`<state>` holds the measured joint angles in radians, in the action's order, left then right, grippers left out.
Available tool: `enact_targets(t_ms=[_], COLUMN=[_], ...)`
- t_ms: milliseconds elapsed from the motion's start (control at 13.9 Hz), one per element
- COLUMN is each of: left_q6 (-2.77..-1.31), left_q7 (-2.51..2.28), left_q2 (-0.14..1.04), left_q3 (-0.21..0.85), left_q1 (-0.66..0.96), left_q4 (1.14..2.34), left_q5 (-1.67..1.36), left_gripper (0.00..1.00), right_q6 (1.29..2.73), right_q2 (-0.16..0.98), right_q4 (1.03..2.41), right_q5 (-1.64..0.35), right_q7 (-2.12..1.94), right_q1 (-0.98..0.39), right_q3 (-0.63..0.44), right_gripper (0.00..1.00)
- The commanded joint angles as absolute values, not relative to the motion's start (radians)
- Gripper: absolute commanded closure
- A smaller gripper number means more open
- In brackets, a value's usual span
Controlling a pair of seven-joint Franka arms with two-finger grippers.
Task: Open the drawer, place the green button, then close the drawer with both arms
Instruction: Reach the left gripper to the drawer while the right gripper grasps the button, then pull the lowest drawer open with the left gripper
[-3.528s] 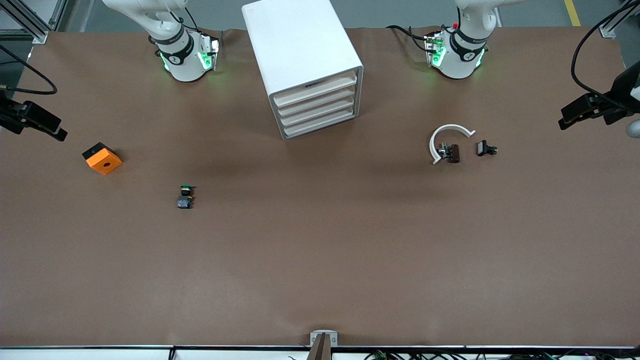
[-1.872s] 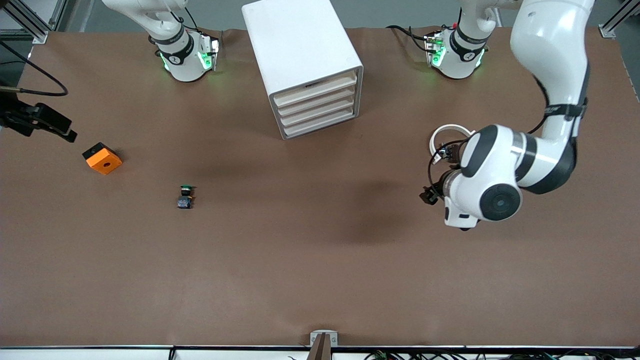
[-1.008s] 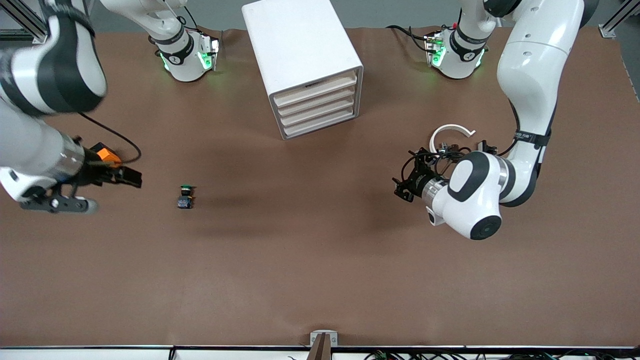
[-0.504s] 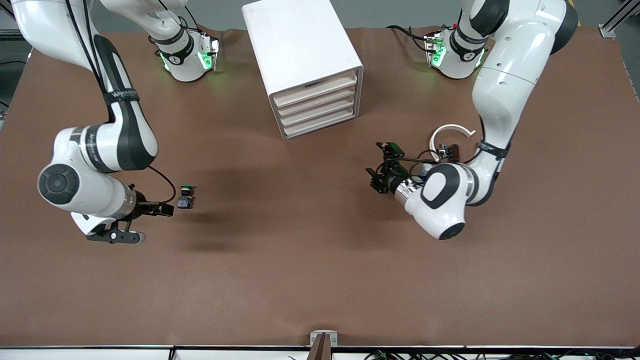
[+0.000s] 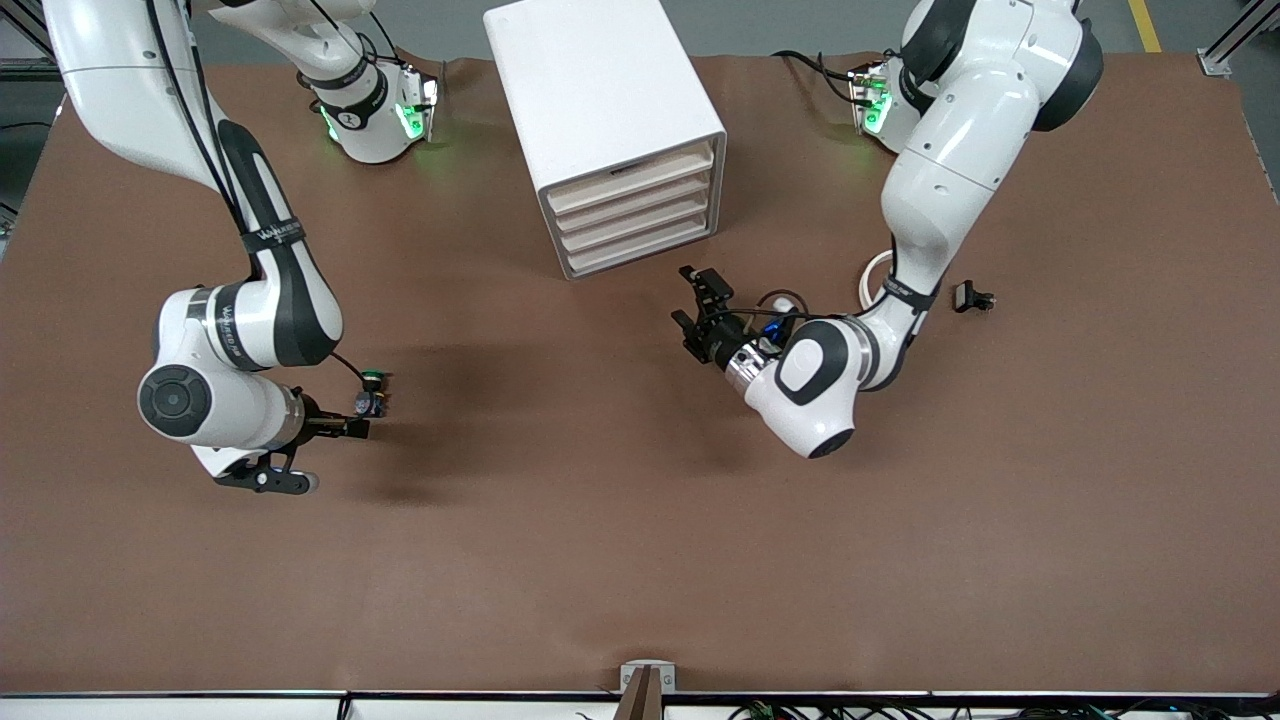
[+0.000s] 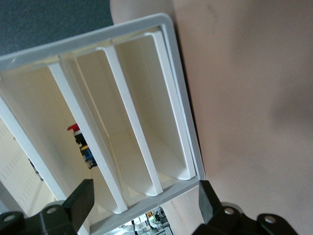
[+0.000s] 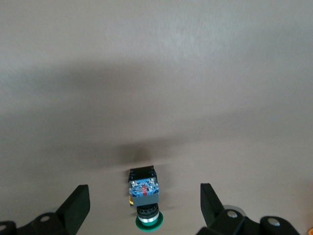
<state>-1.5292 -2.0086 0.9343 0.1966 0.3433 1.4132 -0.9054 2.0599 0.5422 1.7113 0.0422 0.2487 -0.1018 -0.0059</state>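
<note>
Both arms are on approach; nothing is grasped, so I'm at step 1 of 3.

My left tool [image 5: 706, 305] hovers low over the counter [image 5: 640, 520] just in front of the white cabinet [image 5: 605, 120], aimed at its 4 stacked drawer fronts. In the left wrist view the 2 black fingers [image 6: 78, 200] stand wide apart and frame the slatted fronts, not touching them. All 4 drawers look shut. I judge the drawer [image 5: 640, 255] to pull is the lowest one, but can't be sure which.

My right tool [image 5: 352, 428] is down near the counter at the right arm's end, fingers [image 7: 76, 205] apart, with the button [image 5: 370, 392] just ahead of the tips. The button lies on its side on the counter, green cap toward the wrist camera, dark body away, untouched.

Next for the left: ease forward, catch a drawer front's lip, then pull straight out. Next for the right: advance so the fingers straddle the button body, then clamp.

Also on the counter: a small black clip [image 5: 973, 297] near the left arm's forearm.
</note>
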Motion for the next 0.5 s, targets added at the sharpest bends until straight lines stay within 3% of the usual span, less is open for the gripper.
enact_targets(t_ms=[0,144,432], left_q6=[-1.526,-1.526,-1.526], left_q7=[-2.056,-2.069,-2.140], left_q2=[0.945,0.953,0.994], left_q3=[0.187,0.187,0.187], left_q1=[0.377,0.390,0.446], left_q4=[1.399,1.404,1.405], left_q5=[-0.962,-0.971,-0.973], left_gripper=[0.22,0.26,0.36], right_q6=[2.066,2.083,2.248], right_q2=[0.529,0.528,0.511], right_q4=[1.764,1.801,1.914], right_q5=[0.060,0.055,0.051], right_q7=[0.273,0.275,0.275], right_q1=[-0.106,-0.107,-0.135], right_q3=[-0.002,0.000,0.003], right_gripper=[0.00,0.00,0.00])
